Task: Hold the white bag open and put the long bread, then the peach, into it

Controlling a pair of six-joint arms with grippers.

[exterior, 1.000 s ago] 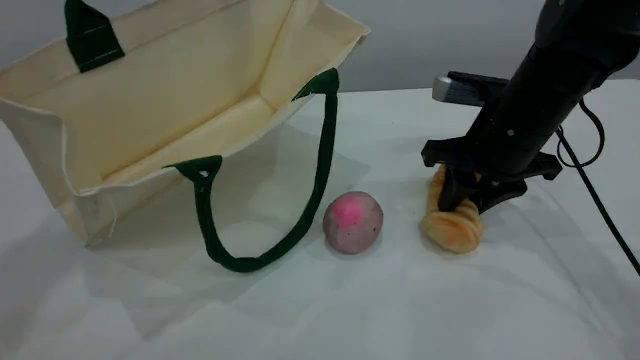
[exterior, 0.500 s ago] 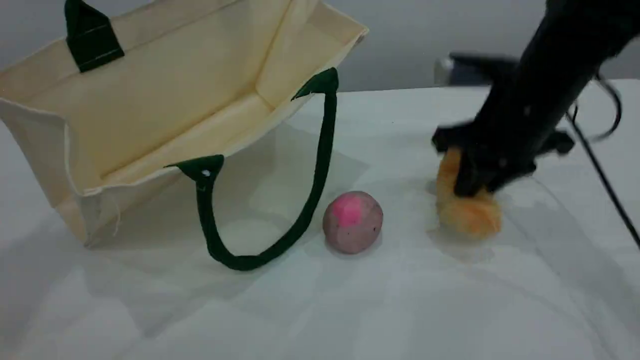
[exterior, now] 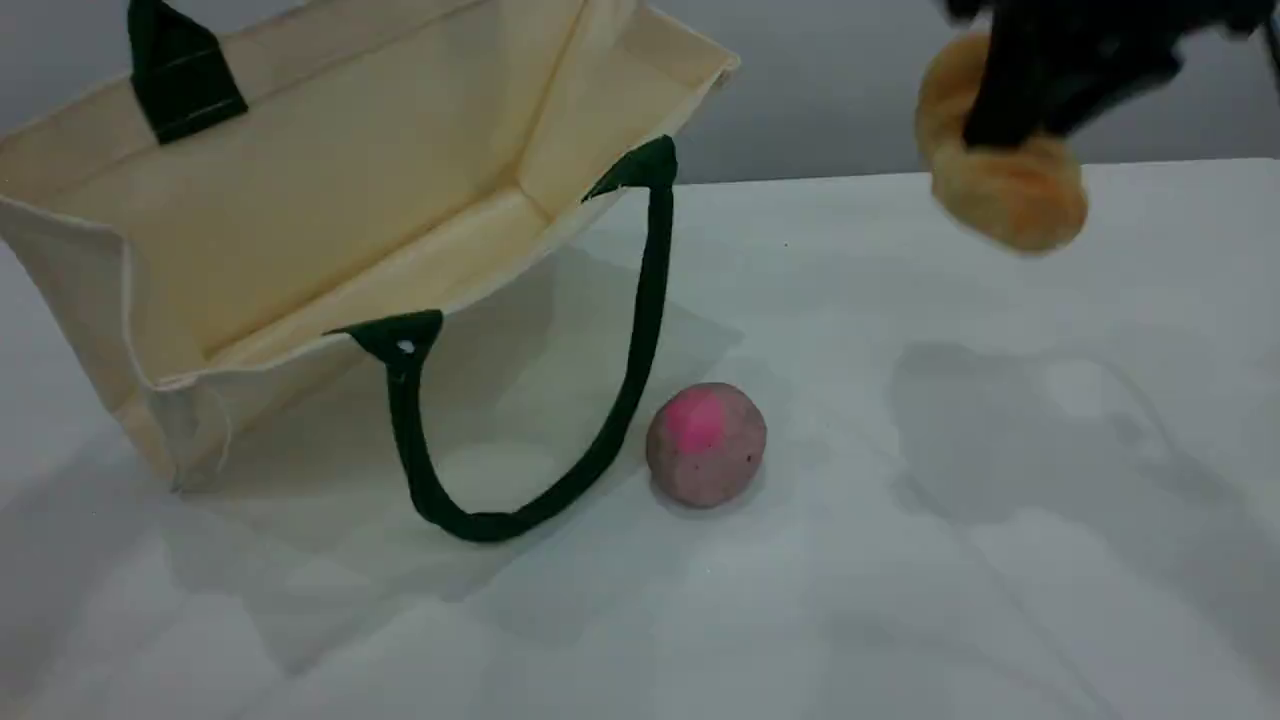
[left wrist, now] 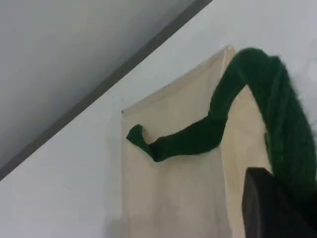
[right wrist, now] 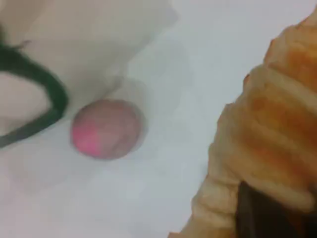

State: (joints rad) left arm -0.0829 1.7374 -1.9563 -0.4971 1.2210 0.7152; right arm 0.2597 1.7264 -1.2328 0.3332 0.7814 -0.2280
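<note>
Bread aloft crosswise in right jaws, long axis front-to-back; left jaws grip white bag

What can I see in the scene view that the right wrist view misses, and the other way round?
Only the scene view: most of the bag, its mouth open, and the right hand holding the bread up off the table. Only the right wrist view: the bread's ridges close up. Both: the bread, the peach and the green handle.
</note>
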